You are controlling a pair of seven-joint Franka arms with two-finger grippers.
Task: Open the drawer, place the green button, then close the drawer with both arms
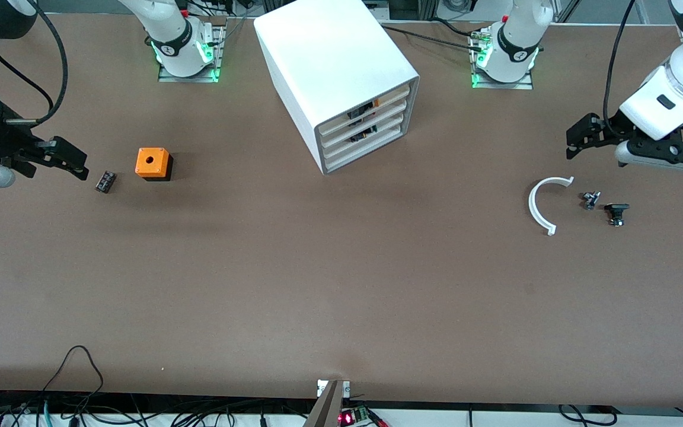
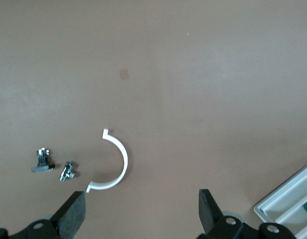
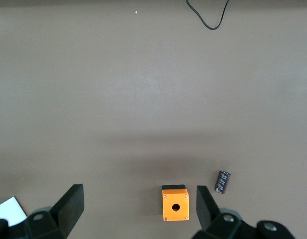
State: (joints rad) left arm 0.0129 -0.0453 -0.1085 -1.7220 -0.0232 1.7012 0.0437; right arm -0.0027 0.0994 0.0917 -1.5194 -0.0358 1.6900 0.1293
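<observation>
**Both grippers spread and waiting; drawer fronts all shut, button lot beside the left arm**

1. Table (image 1: 341,284): brown top, carries all the items below.
2. Cabinet (image 1: 335,71): boxy, white, mid-table between the two arm bases. Its front is angled toward the front camera and toward the left arm's end.
3. Drawer (image 1: 364,129): one of four stacked cream fronts, all pushed in. Which one is meant cannot be told. No pull has begun, so opening is judged to be the step in hand.
4. Left gripper (image 1: 581,137): over bare table at the left arm's end, near the half-ring. Fingers (image 2: 74,211) are spread wide and hold nothing.
5. Right gripper (image 1: 69,159): over the table at the right arm's end, by the small dark part. Fingers (image 3: 69,206) are spread and hold nothing.
6. Half-ring (image 1: 540,204): white plastic arc, flat on the table.
7. Orange box (image 1: 153,163): round hole on top; not the task's piece.
8. Black part (image 1: 616,212): black with silver metal at one end; not the button.
9. Small dark part (image 1: 105,181): lies beside the orange box.
10. Button (image 1: 590,199): small grey-and-black piece between the half-ring and the black part. It is too small for the green cap or its long axis to be read.

Governing relation: the button lies farther from the front camera than the table under the left gripper, and well apart from the right gripper. The left arm is judged the one to fetch it, and the angled drawer fronts suit a pull toward that same end.
</observation>
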